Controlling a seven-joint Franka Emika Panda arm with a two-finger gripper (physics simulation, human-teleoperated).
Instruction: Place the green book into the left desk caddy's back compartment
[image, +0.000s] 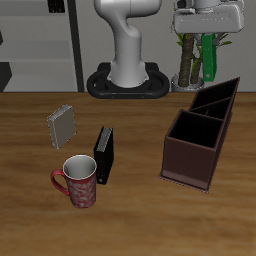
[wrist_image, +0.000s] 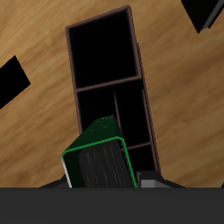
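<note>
My gripper (image: 206, 40) is shut on the green book (image: 208, 56) and holds it upright, high above the table, over the far end of the dark brown desk caddy (image: 186, 158). The caddy's narrower back compartment (image: 214, 98) lies below and just in front of the book; its large square section (image: 192, 140) is nearer the table's front edge. In the wrist view the green book (wrist_image: 96, 157) with its page edge hangs between my fingers, over the narrow back compartment (wrist_image: 133, 114), with the large square section (wrist_image: 103, 51) beyond it. The fingertips are mostly hidden.
A grey book (image: 62, 125) stands tilted farther back on the table. A black book (image: 103, 155) stands upright beside a red and white mug (image: 80, 181) near the front edge. The robot base (image: 127, 80) is at the back.
</note>
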